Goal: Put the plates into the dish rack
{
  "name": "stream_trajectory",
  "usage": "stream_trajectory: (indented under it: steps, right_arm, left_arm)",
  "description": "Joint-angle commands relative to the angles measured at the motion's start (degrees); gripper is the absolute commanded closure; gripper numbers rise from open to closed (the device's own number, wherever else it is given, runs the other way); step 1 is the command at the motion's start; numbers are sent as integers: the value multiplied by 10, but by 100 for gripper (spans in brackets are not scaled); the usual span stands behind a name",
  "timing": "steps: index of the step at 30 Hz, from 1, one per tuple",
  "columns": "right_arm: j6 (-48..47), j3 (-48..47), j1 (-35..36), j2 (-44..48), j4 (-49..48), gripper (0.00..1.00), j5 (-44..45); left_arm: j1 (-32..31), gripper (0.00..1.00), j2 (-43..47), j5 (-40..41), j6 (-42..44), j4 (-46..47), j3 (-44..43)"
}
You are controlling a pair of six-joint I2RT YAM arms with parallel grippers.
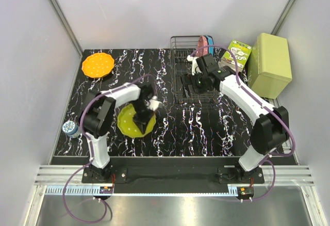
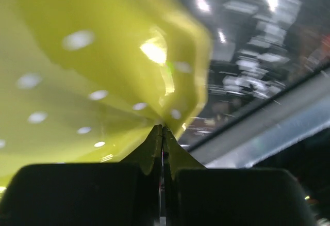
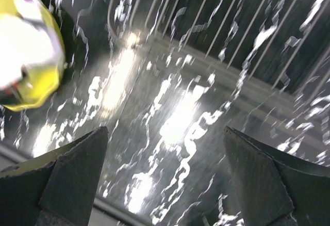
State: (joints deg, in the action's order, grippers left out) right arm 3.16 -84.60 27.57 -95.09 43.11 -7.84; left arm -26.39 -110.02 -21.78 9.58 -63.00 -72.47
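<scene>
the left gripper (image 2: 163, 133) is clenched on the rim of the yellow-green plate (image 2: 77, 81), its fingers (image 2: 77, 195) pressed together with the edge pinched between them. the plate sits at a tilt; whether its low edge touches the table (image 1: 170, 128) cannot be told. well beyond this gripper, off to its left, the orange plate (image 1: 97, 64) lies flat. the right gripper (image 3: 165, 130) is released, jaws wide apart and holding nothing, hanging over the near part of the dish rack (image 1: 175, 71), wires just ahead of its fingertips. past it, at the rack's far end, the pink plate (image 1: 200, 46) and blue plate (image 1: 209, 43) stand on edge.
</scene>
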Motion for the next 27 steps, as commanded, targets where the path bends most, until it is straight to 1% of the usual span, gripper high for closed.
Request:
stream_trajectory:
  steps: [1,2,3,4,5,6,7,8,9,10,11,12,13,14,15,16,17,19,20,21,22,24,25,27]
  right_arm:
    - [38,55,1,56,-8,0,-47]
    - [40,64,1,72,-9,0,-52]
    - [48,72,1,81,-8,0,-67]
    - [54,92,1,91,-8,0,-81]
    - [61,104,1,115,-9,0,-96]
    - [77,118,0,128,-8,0,-130]
    - [91,151,1,140,-22,0,-149]
    - [125,172,-1,166,-35,0,-170]
    - [142,193,-2,178,-53,0,-226]
    - [155,233,-2,190,-102,2,-253]
    - [165,245,-2,202,-121,12,-273]
    - [172,253,-2,201,-135,13,-290]
    - [180,268,-3,195,-163,13,-293]
    - [201,275,-3,192,-181,13,-296]
    - [220,286,-3,190,-204,13,-298]
    - [242,315,-3,183,-269,13,-304]
    - [292,333,-3,175,-310,14,-314]
    - [333,375,-1,145,-399,15,-299]
    - [362,387,-1,134,-419,15,-274]
    - [370,406,-1,123,-427,15,-266]
    - [376,414,-1,99,-472,16,-266]
    - [402,447,1,81,-527,16,-255]
    - [406,456,2,84,-535,16,-242]
    - [397,469,2,89,-547,16,-236]
  left_arm:
    - [-113,100,56,-87,-21,18,-21]
    - [-121,97,67,-78,-30,23,-32]
    - [-125,94,74,-51,-46,27,-60]
    - [-119,88,84,-35,-51,27,-71]
    - [-111,68,110,-15,-58,30,-78]
    - [-85,61,126,9,-73,38,-80]
    - [-66,57,144,13,-83,43,-74]
    - [-44,49,183,17,-94,48,-66]
    - [13,46,208,25,-133,70,-34]
    - [46,45,234,25,-155,85,-12]
    - [82,43,285,25,-182,99,12]
    - [146,34,307,41,-239,122,58]
    - [171,31,325,55,-262,130,80]
    - [189,30,346,55,-282,145,120]
    - [211,31,351,50,-288,152,136]
    - [219,31,352,44,-294,159,149]
    - [225,31,345,36,-314,169,172]
    - [252,32,336,31,-338,189,195]
    - [259,32,331,31,-357,216,216]
    - [263,33,325,29,-361,227,222]
    - [263,34,308,27,-365,237,227]
    - [263,35,290,24,-383,254,239]
    - [275,36,285,24,-389,261,244]
    - [275,36,284,31,-396,271,258]
